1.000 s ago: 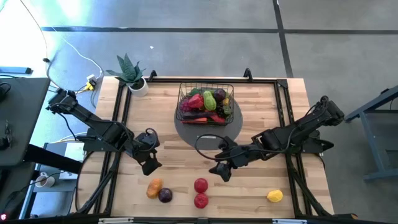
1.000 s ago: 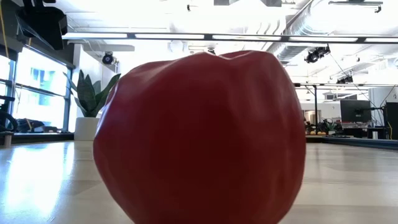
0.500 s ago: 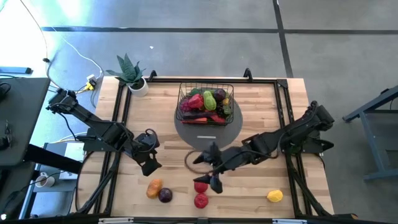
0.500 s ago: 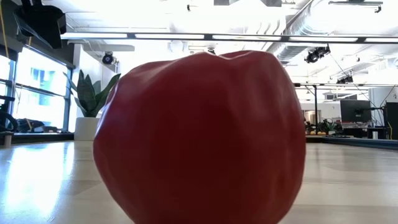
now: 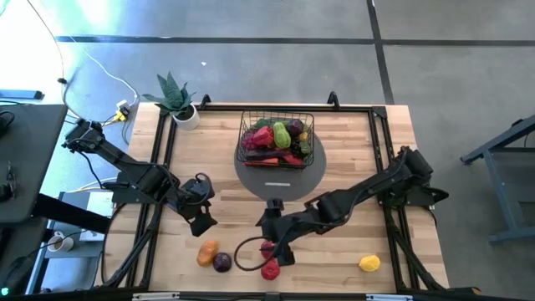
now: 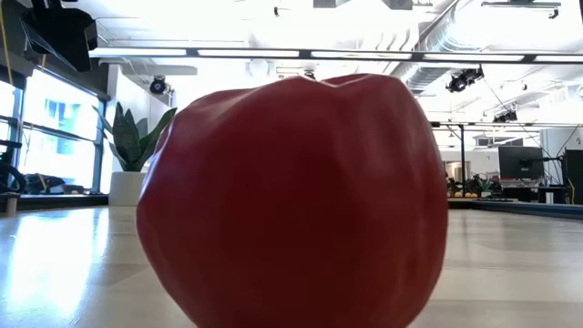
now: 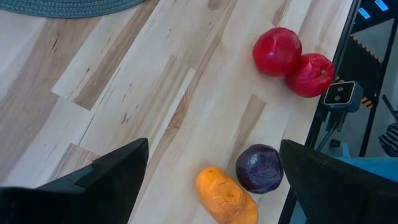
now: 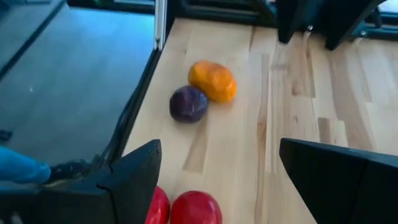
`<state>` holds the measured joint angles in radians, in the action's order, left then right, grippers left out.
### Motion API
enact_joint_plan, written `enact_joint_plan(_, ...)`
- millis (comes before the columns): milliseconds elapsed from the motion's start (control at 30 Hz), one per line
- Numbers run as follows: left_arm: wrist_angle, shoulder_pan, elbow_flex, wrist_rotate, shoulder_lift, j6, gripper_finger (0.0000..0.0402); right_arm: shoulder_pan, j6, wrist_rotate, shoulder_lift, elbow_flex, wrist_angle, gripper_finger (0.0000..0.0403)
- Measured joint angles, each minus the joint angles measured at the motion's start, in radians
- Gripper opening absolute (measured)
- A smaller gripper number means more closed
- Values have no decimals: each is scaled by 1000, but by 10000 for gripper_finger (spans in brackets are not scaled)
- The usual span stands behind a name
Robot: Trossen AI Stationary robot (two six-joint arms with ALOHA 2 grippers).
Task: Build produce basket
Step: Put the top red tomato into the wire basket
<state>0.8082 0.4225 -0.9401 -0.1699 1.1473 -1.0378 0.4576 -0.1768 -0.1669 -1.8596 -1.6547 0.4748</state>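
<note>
Right gripper point(image 5: 280, 253), fingers spread, hovers over two red fruits point(image 5: 269, 259) near the table's front edge; left gripper point(image 5: 201, 219) spread, waiting left of centre; basket point(image 5: 276, 140) holds produce on grey disc point(image 5: 313, 171).

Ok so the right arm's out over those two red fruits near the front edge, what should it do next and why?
Probably lower the open right gripper onto the nearer red fruit and close. It hangs high above the pair with nothing between its fingers, and the basket already holds produce. The left gripper waits open near the orange piece.
</note>
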Motion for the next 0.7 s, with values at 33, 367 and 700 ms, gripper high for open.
enact_joint_plan(33, 0, 0, 0, 0, 0, 0, 353, 1, 4, 0, -7, 0, 1, 310)
enact_joint_plan(367, 0, 0, 0, -2, 0, 1, 353, 1, -104, 85, -74, 0, 71, 310)
enact_joint_plan(700, 0, 0, 0, -2, 0, 1, 353, 3, -129, 133, -141, 1, 132, 310)
